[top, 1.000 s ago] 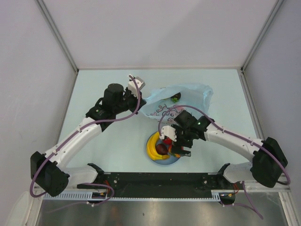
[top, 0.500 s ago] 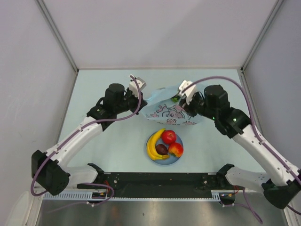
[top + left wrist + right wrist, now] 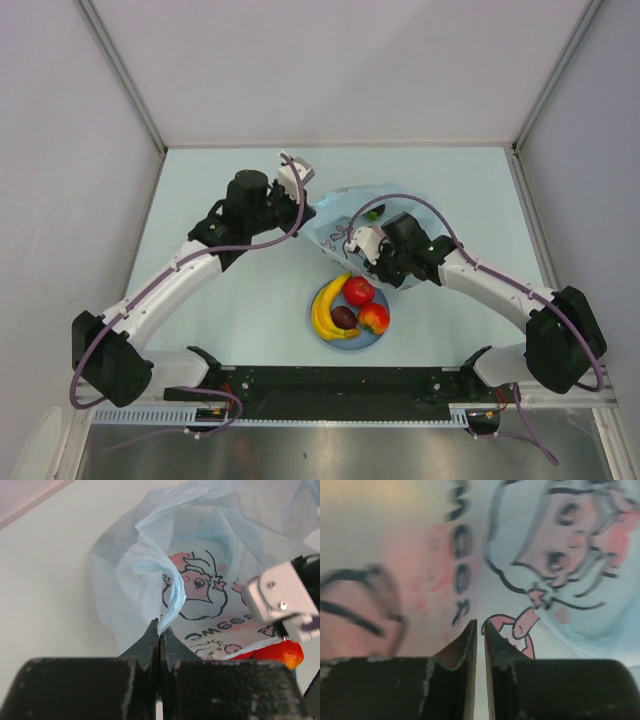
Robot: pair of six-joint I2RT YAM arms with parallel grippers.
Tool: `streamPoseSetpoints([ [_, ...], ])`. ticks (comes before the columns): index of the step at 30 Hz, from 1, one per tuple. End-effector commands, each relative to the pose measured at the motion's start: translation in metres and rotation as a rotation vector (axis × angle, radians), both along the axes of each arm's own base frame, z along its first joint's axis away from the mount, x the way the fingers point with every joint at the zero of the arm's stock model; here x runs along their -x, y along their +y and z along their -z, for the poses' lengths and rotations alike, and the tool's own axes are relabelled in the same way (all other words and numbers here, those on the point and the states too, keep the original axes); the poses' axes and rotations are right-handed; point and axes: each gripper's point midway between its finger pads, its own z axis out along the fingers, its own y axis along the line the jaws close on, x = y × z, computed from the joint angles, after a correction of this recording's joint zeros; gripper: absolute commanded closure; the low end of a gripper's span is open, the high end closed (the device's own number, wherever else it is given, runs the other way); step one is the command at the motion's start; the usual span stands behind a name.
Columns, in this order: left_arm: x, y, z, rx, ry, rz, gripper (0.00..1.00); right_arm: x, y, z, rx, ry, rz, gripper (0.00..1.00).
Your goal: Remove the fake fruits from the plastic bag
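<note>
Plate (image 3: 362,343) bearing four fruits (image 3: 358,291) lies beside the plastic bag (image 3: 338,215).

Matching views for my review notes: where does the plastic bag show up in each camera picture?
Top external: the plastic bag lies mid-table, just beyond the plate.
Left wrist: upper centre, a fold pinched by the left gripper.
Right wrist: fills the whole background, blurred.
Shared landmark: its cartoon girl print.
</note>
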Motion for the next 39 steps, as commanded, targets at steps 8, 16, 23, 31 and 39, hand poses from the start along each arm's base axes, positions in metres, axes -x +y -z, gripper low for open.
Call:
streamPoseSetpoints([
  [8,-0.027,0.014,0.037,-0.153,0.016,-0.079,1.0,-0.175,0.029,-0.042,-0.243,-0.24,0.241,0.68],
  [16,-0.058,0.007,0.016,-0.195,-0.074,-0.086,1.0,-0.254,0.023,-0.014,-0.286,-0.221,0.456,0.3],
  [23,-0.085,-0.002,-0.039,-0.049,-0.129,-0.203,1.0,-0.274,0.03,-0.048,-0.373,-0.287,0.416,0.33],
  [31,-0.107,-0.021,-0.063,0.049,-0.093,-0.24,1.0,-0.23,0.042,-0.081,-0.455,-0.213,0.239,0.45],
  [39,-0.107,-0.037,-0.102,0.123,-0.136,-0.189,1.0,-0.223,0.069,-0.061,-0.464,-0.245,0.098,0.55],
])
